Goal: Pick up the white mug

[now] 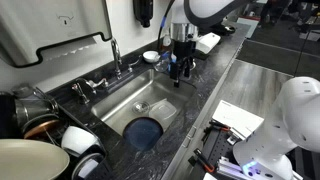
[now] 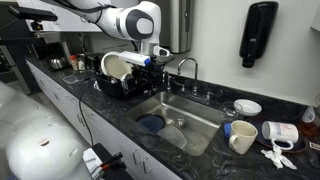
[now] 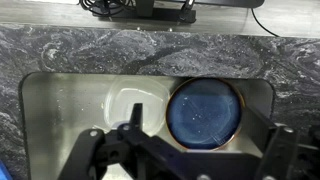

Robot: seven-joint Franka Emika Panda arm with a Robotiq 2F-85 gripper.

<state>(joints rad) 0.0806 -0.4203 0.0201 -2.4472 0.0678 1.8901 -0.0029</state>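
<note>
The white mug (image 2: 243, 138) stands on the dark counter to the right of the sink, with a small blue object (image 2: 230, 128) touching its left side. It does not show in the wrist view. My gripper (image 1: 179, 76) (image 2: 152, 67) hangs high over the steel sink (image 1: 120, 105), far from the mug. In the wrist view its fingers (image 3: 190, 165) are spread wide and hold nothing. It looks straight down on a round blue plate (image 3: 205, 110) in the basin.
A shallow white bowl (image 2: 247, 106) and a second white cup on its side (image 2: 281, 131) lie on the counter near the mug. The faucet (image 2: 185, 68) stands behind the sink. A dish rack (image 2: 120, 78) with plates stands at the sink's other end.
</note>
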